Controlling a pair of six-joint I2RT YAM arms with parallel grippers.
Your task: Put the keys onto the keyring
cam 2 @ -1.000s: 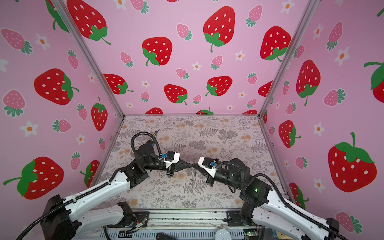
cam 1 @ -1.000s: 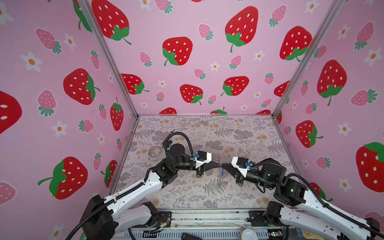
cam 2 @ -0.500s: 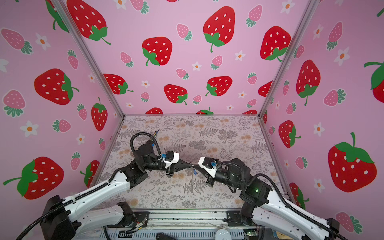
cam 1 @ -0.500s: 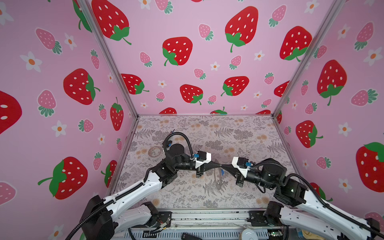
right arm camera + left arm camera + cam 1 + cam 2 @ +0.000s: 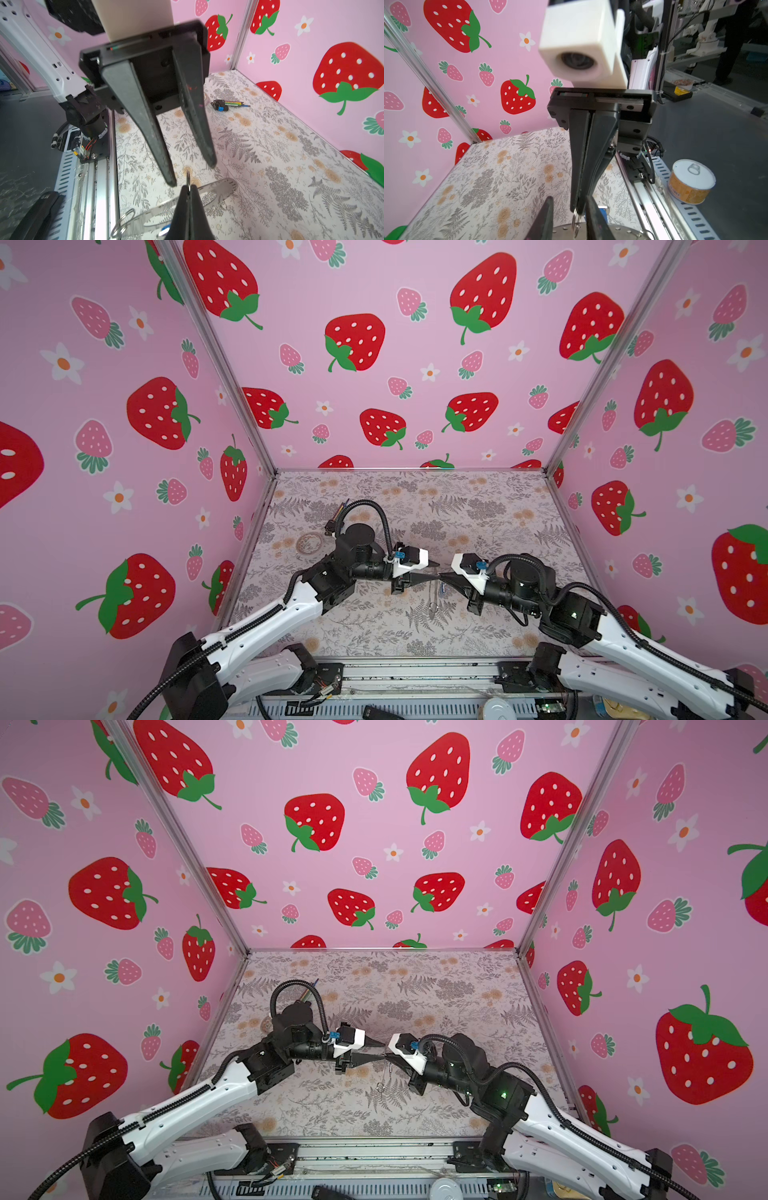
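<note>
Gripping 1 small ring (image 5: 188,178); nearby 1 keyring (image 5: 222,184); 1 keys bunch (image 5: 164,228); 1 plug (image 5: 221,105).

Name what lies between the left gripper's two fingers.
The right gripper, its fingers shut on a thin wire ring, pokes into that gap; the left wrist view shows it.

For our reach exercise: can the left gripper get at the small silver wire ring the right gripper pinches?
Probably yes: the left gripper stands open around the small silver wire ring in the shut right gripper; nothing intervenes.
</note>
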